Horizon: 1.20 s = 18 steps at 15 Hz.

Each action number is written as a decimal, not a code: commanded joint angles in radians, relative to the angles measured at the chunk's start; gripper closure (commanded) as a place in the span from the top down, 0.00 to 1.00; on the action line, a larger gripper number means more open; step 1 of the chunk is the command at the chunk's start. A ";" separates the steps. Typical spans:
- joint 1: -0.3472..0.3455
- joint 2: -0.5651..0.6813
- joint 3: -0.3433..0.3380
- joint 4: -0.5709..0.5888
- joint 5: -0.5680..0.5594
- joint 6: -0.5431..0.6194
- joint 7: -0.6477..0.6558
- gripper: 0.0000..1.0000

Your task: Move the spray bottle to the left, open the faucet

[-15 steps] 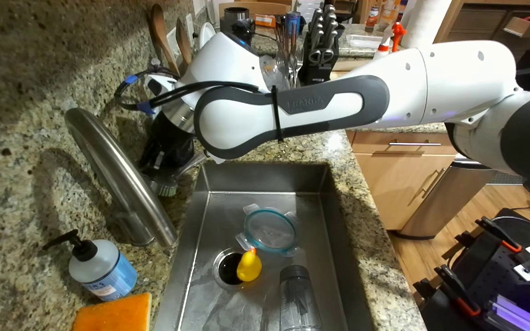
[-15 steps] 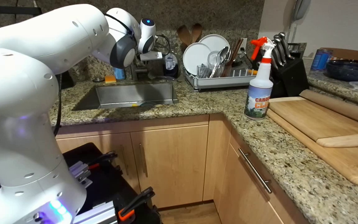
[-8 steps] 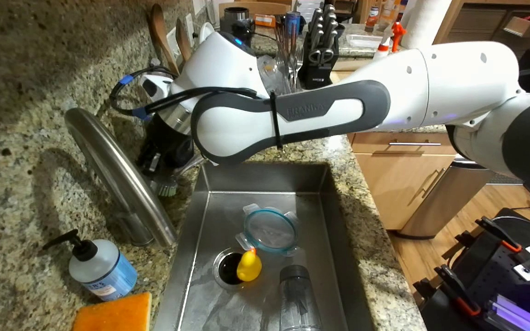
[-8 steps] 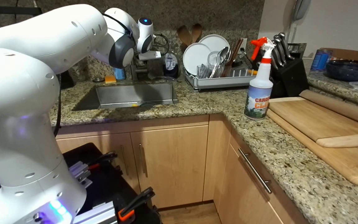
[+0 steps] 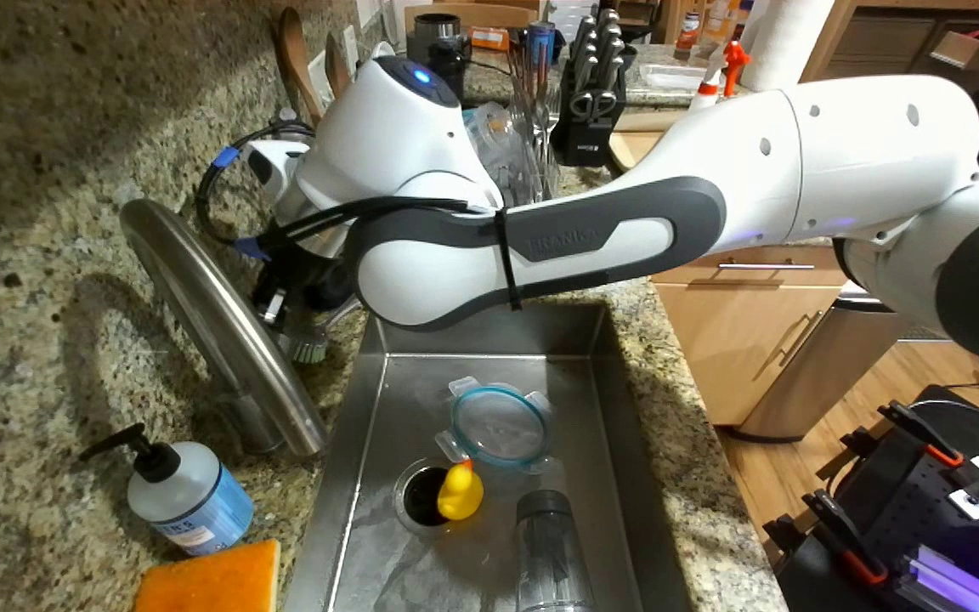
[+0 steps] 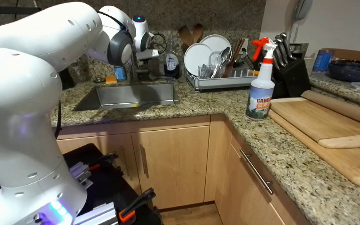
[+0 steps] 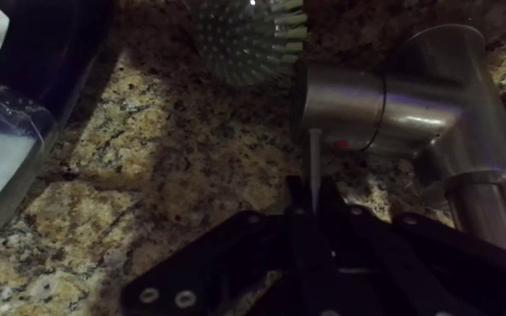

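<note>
Sponge [image 6: 111, 80], orange and lying flat, is near the back edge of the counter [image 6: 198, 109], toward its left in an exterior view. Right beside it you have an upright pump soap bottle [image 5: 192, 497] with a blue label and black head. Next along that back edge rises your faucet [image 5: 233, 331], a long, curved spout of brushed steel. In the wrist view your claw [image 7: 314, 191] is clamped on the slim faucet lever [image 7: 315, 160], one dark finger on each side. A green-bristled scrub brush [image 7: 244, 48] lies just beside the faucet's body.

Between the faucet and the counter's front edge is your steel sink [image 6: 136, 93]. Inside it you can see a yellow rubber duck [image 5: 461, 491] at the drain [image 5: 420, 495], a clear lid [image 5: 500, 425] with a teal seal, and a dark-capped clear bottle [image 5: 551, 544].

Right of the faucet, a bottle of dark blue liquid [image 6: 171, 65] stands near the back edge; past it, a dish rack [image 6: 230, 82] holds white plates [image 6: 198, 57] and cutlery [image 6: 220, 61]. Farther right, your spray bottle [image 6: 262, 89] stands upright by the inside corner of the counter's front edge, well apart from the claw, its red-orange trigger toward the left. Behind it is a black knife block [image 6: 292, 78]. Just beside the spray bottle, on its right, wooden cutting boards [image 6: 320, 117] lie stacked.
</note>
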 commanded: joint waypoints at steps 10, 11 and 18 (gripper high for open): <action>-0.050 -0.129 -0.136 -0.184 -0.065 0.027 0.140 0.03; -0.048 -0.147 -0.145 -0.206 -0.064 0.029 0.161 0.03; -0.007 -0.325 -0.250 -0.469 -0.074 0.108 0.423 0.03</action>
